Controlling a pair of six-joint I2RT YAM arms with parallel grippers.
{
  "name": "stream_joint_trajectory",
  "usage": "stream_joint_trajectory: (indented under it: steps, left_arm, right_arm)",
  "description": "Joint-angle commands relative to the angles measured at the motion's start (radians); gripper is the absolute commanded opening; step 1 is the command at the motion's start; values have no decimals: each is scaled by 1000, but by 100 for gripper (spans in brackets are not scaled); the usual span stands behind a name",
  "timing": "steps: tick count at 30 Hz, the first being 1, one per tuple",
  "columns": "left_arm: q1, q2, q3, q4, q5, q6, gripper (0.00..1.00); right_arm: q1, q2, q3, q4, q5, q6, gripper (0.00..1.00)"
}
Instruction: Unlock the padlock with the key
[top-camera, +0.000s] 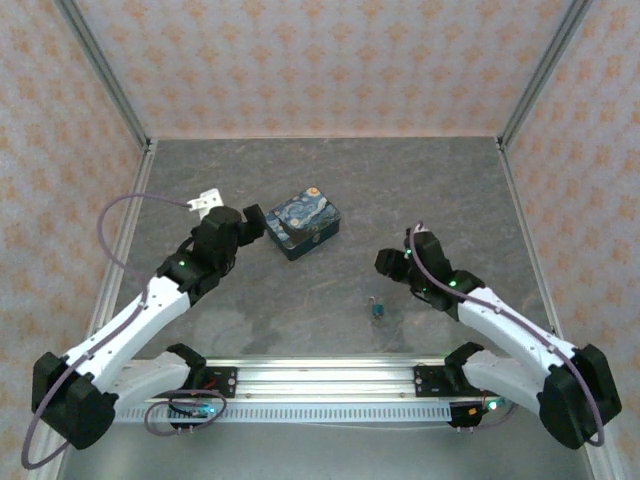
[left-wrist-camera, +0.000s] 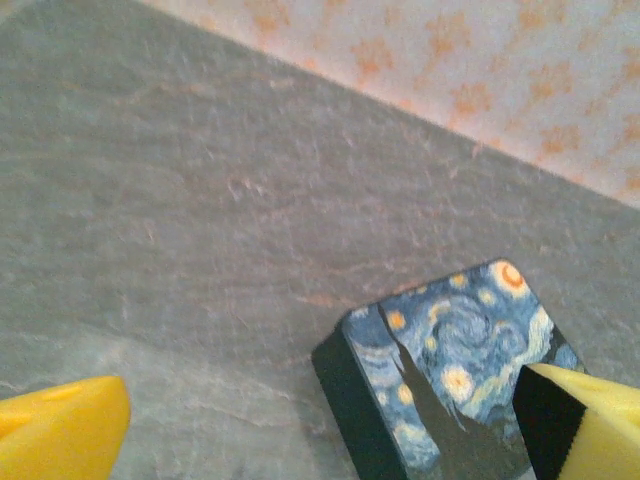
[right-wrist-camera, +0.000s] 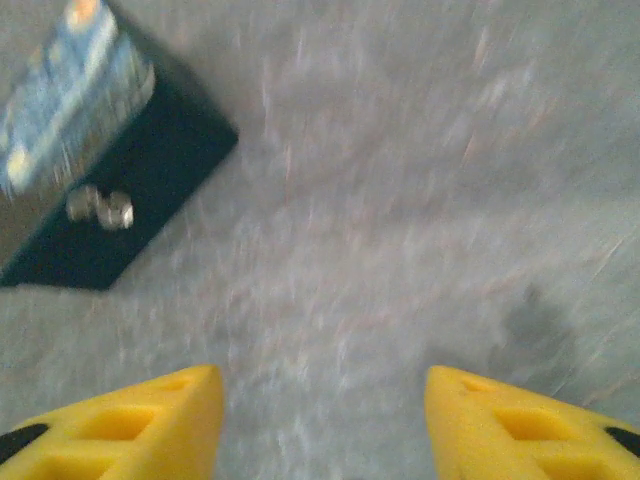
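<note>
On stone-like table (top-camera: 420, 190): boxy painted tin (top-camera: 303, 225); left end effector (left-wrist-camera: 320, 400) wide, right end effector (right-wrist-camera: 322, 385) parted, empty.

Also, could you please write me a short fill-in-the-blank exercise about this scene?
1. The left pincer, near the starry tin, is wide ____.
2. Between the yellow fingers of the right pincer there is ____.
3. The padlock lies on the ____, apart from both pincers.
Missing words: open; nothing; table.
</note>
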Motion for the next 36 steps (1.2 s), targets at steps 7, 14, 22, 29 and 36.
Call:
stream_joint_trajectory:
  steps: [7,14,22,29,36]
  left_arm:
    - [41,-190,-217,284,-354,315,100]
    - [169,-187,-426,477,-224,372,100]
    - [228,-49,-435,565,-170,469,100]
    - [287,167,-493,866,-17,544,100]
    - [303,309,-439,969,73,632,100]
  right_arm:
    - [-213,-33,-46,247,372,-280,99]
    - [-392,147,-64,472,249,-415,99]
    - [-495,357,-138,788,163,-432,99]
    - [-531,517,-187,1055,58,-488,99]
    - [-531,548,-153,1007,29,-505,99]
